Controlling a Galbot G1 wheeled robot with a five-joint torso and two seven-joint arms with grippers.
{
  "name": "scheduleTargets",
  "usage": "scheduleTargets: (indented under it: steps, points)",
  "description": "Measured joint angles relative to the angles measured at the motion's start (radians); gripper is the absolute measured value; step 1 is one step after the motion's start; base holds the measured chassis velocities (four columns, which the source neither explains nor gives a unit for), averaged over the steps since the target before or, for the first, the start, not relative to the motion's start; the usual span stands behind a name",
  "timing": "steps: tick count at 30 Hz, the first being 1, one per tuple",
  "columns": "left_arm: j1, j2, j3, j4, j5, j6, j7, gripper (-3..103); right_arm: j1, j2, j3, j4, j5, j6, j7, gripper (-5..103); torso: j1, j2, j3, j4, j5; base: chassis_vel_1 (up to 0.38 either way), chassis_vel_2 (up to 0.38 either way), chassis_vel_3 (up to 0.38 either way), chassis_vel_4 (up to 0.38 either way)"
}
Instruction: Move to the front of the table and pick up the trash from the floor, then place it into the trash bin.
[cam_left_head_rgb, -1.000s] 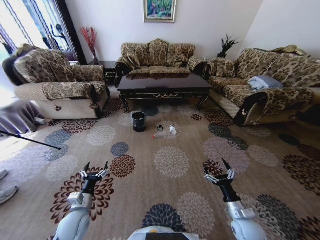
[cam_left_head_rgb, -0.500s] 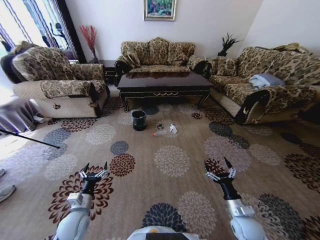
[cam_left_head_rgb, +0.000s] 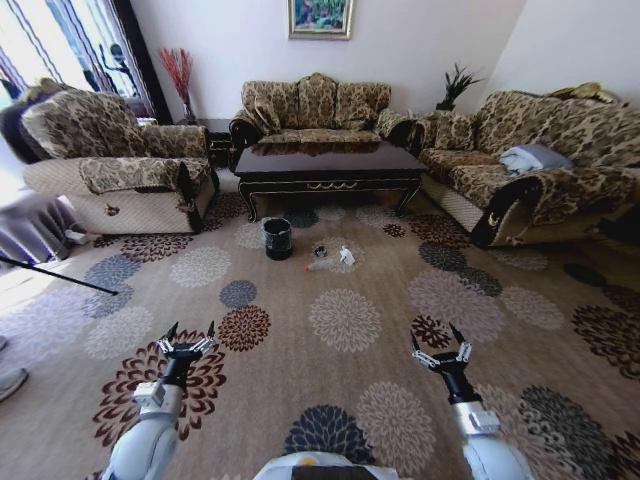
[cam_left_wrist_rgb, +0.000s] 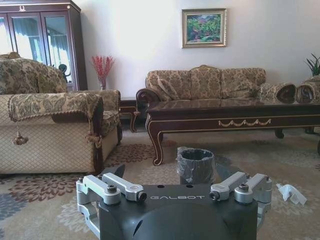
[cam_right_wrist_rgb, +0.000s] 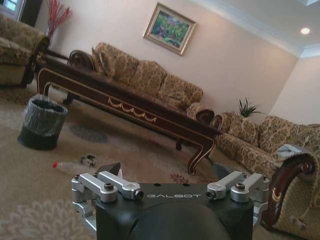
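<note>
We see the trash on the flowery carpet, just in front of the table. There is a clear bottle with a red cap lying on its side, a crumpled white paper just beside it, and a small dark and silver thing next to them. All three lie close together. The trash bin stands upright on the carpet, near the trash and a bit to our left of it. It is black with a shiny bag inside. It stands in front of the table's left end.

The table is long, low and dark, with a gold curl on its front. A sofa sits behind it, an armchair is on our left and another sofa is on our right. A picture hangs on the wall.

Our two arms are held low in front of us, well apart from the trash. Our left pincer has its fingers spread apart and holds nothing. Our right pincer also has its fingers spread apart and holds nothing. Both point toward the table
</note>
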Motion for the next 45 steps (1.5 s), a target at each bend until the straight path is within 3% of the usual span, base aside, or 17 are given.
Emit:
scheduleTargets:
  steps: [6,15,26,34,45]
  points:
    - [0.008,-0.001,-0.006,-0.006,-0.001,0.0,-0.001,100,0.0,-0.055,-0.002,0.016,0.099,-0.081,0.011,100,-0.012,-0.03,-0.018,0.0002,-0.0002,0.0,0.0,0.0,0.0]
    - [0.008,-0.004,-0.004,-0.007,-0.002,0.0,-0.001,100,-0.001,-0.053,0.001,0.049,0.169,-0.054,0.013,100,-0.027,-0.066,-0.039,0.0,-0.0002,0.0,0.0,0.0,0.0]
    - [0.013,0.017,0.007,0.003,-0.011,0.013,0.01,100,-0.005,-0.04,0.002,0.055,0.162,-0.008,-0.017,100,-0.044,-0.108,-0.064,0.0002,-0.0004,0.0,0.0,0.0,0.0]
    - [0.058,0.13,0.031,-0.01,-0.028,0.015,0.094,100,-0.006,-0.044,0.0,0.048,0.135,0.018,-0.027,100,-0.058,-0.146,-0.087,0.0002,-0.0002,0.0,0.0,0.0,0.0]
    - [0.036,0.142,0.076,-0.001,-0.007,0.025,0.099,100,-0.006,-0.042,0.0,0.044,0.135,0.036,-0.034,100,-0.075,-0.189,-0.114,0.0002,-0.0003,0.0,0.0,0.0,0.0]
